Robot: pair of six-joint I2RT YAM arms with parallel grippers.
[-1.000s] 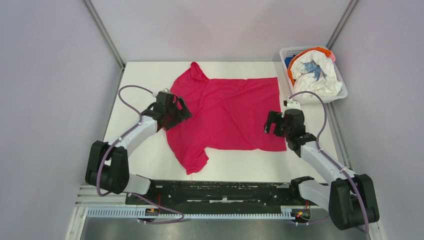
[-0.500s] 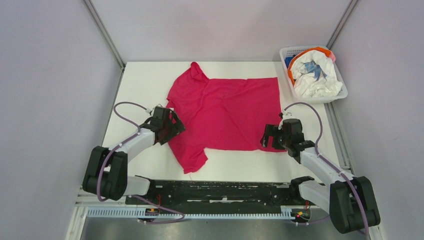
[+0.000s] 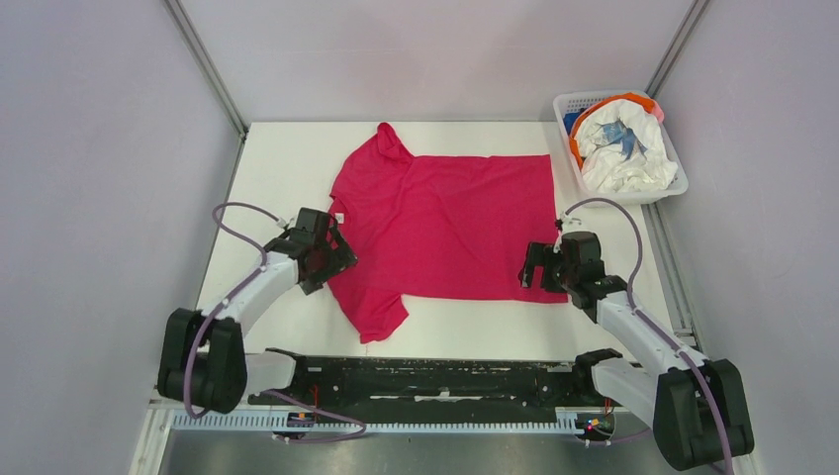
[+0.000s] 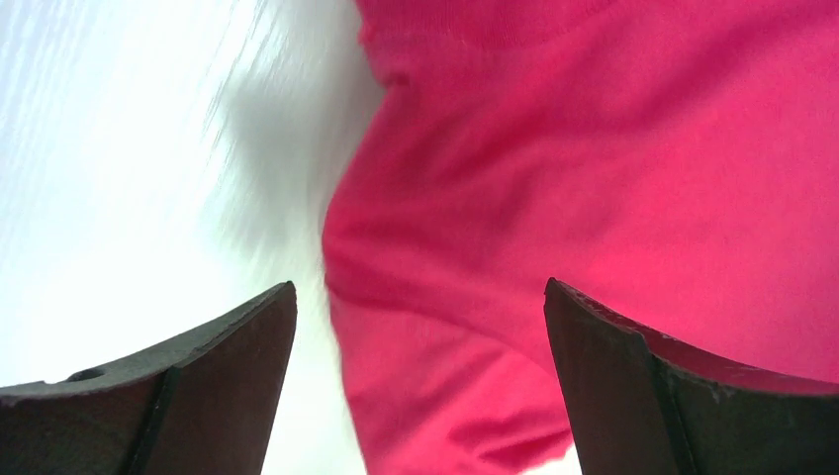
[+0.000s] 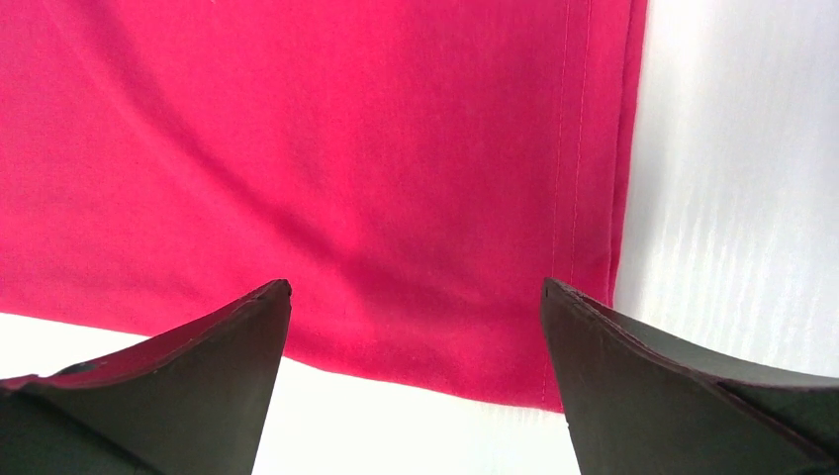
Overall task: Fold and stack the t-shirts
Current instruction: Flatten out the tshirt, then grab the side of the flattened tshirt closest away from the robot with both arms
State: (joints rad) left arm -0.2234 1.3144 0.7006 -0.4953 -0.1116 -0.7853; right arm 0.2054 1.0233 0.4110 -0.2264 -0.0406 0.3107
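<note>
Magenta t-shirt (image 3: 445, 223) spread flat; basket (image 3: 633, 196) seen only from top.

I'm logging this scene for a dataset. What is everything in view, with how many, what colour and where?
magenta-red t-shirt: one, magenta-red, spread flat on the middle of the table.
white t-shirt: one, white with blue print, crumpled on top in the basket.
orange cloth: one, orange, in the basket under the white t-shirt.
blue cloth: one, blue, at the basket's far left corner.
basket: one, white plastic, at the table's far right corner.
table: one, white.
left gripper: one, black, open over the shirt's edge by the near sleeve.
right gripper: one, black, open over the shirt's near hem corner.
</note>
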